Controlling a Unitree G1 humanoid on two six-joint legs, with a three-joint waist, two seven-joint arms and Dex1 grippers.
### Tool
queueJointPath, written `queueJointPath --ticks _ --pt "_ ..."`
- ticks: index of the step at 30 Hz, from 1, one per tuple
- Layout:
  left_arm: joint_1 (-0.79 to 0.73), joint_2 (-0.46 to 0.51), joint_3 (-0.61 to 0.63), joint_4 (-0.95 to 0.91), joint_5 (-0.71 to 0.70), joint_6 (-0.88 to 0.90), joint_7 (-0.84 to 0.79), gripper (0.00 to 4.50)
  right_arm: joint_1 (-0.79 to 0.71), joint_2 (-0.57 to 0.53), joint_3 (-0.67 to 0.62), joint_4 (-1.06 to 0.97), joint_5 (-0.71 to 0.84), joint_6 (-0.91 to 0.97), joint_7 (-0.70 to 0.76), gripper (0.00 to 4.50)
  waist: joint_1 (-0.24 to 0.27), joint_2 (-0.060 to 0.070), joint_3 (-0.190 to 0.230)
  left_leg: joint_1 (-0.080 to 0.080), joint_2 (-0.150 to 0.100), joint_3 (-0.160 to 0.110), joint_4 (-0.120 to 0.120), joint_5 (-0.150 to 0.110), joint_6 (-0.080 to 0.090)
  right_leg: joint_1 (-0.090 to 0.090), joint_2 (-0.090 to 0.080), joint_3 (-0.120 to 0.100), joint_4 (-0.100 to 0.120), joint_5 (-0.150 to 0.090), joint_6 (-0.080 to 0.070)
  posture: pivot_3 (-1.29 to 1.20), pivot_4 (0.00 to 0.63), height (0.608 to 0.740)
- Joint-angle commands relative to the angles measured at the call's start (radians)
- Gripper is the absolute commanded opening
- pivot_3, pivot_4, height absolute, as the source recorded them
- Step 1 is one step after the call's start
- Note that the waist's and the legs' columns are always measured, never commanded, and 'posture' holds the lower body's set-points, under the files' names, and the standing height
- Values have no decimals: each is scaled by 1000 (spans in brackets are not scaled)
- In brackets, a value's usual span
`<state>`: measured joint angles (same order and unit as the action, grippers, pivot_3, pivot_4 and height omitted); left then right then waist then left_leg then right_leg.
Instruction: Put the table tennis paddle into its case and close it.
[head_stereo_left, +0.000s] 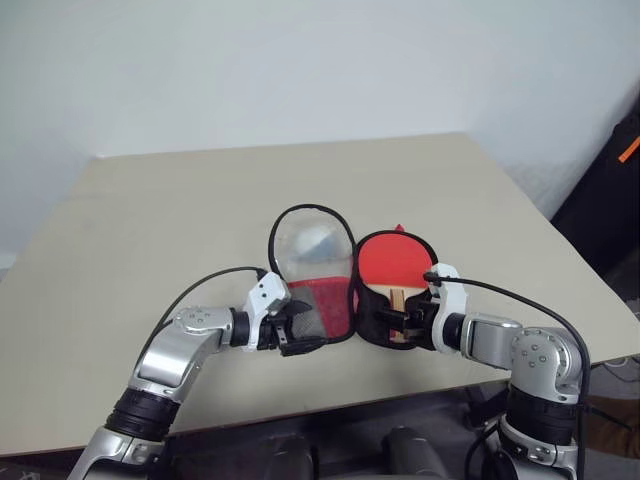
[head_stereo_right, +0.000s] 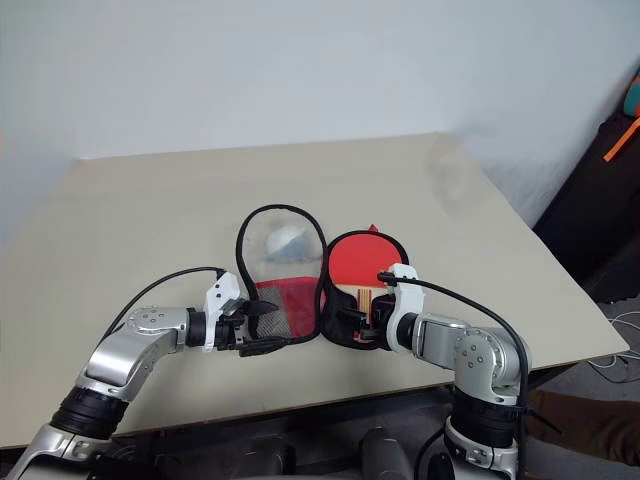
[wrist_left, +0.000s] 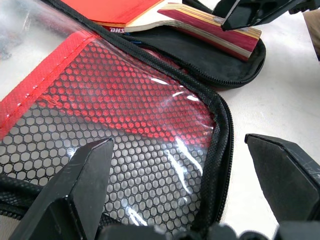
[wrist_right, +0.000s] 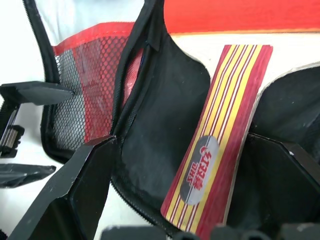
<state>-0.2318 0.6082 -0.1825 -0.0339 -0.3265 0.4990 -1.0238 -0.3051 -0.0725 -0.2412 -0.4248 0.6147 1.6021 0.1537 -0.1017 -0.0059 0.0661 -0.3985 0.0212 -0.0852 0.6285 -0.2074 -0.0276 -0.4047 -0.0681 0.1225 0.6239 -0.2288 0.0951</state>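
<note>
With the table tennis paddle (head_stereo_left: 392, 262) already lying in the black half of the case (head_stereo_left: 312, 300), I judge myself at the closing step: the case lies spread open like a book near the front edge of the table (head_stereo_left: 150, 220). My left gripper (head_stereo_left: 292, 328), fingers wide apart, straddles the lower rim of the clear-and-mesh flap; my right gripper (head_stereo_left: 406, 325), also spread, sits at the handle end, clamped on nothing. Next I must pinch the flap and fold it over the paddle, then work the zip. The paddle shows a red face and a striped wood-and-red handle; the flap shows red mesh under clear film.
</note>
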Motion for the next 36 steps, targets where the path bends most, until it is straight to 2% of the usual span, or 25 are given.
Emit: queueJointPath --ticks 1,5,8,10,15,18,24,33,36 --pt "-15 10 16 -9 6 -3 4 4500 -6 -36 -3 -1 34 12 -5 4454 0 0 0 0 0 0 0 0 0 0 0 0 0 0 0 0 0 740" --pt "-22 6 22 -5 1 -1 7 4500 -19 -119 5 -6 22 12 10 4454 1 0 0 0 0 0 0 0 0 0 0 0 0 0 0 0 0 740" --pt "-30 13 31 1 -5 1 2 4500 -19 -268 19 -76 61 -36 117 4454 3 0 0 0 -1 0 1 0 0 0 -1 0 -2 0 0 0 0 740" --pt "-34 15 41 3 -13 -2 -4 4500 -17 -342 -21 -120 104 -108 203 4454 3 0 1 -1 -1 1 2 0 0 -1 -2 0 -2 0 0 0 0 740" --pt "-51 3 60 -4 -53 14 -23 4500 -21 -434 -85 -114 157 -269 346 4454 0 -1 1 -2 0 1 1 0 0 -2 0 0 -1 0 0 0 0 740" --pt "-72 -13 98 -25 -121 74 -24 4500 -34 -429 -82 -48 132 -359 346 4454 1 -2 1 -2 0 1 1 0 0 -1 0 0 -1 0 0 0 0 740" --pt "-164 -22 266 1 -292 258 36 4500 -100 -360 -98 135 72 -531 273 4454 1 -5 3 -2 0 2 3 0 0 -1 0 0 -1 0 1 0 0 740" --pt "-250 -45 408 115 -400 418 143 4500 -165 -289 -105 296 34 -686 201 4454 1 -5 3 -3 0 1 1 0 0 -1 0 0 0 2 3 0 0 740" --pt "-285 -43 436 197 -367 384 188 4500 -169 -277 -106 312 28 -719 183 4454 1 -5 3 -3 0 1 1 0 0 -1 0 0 0 2 3 0 0 740"
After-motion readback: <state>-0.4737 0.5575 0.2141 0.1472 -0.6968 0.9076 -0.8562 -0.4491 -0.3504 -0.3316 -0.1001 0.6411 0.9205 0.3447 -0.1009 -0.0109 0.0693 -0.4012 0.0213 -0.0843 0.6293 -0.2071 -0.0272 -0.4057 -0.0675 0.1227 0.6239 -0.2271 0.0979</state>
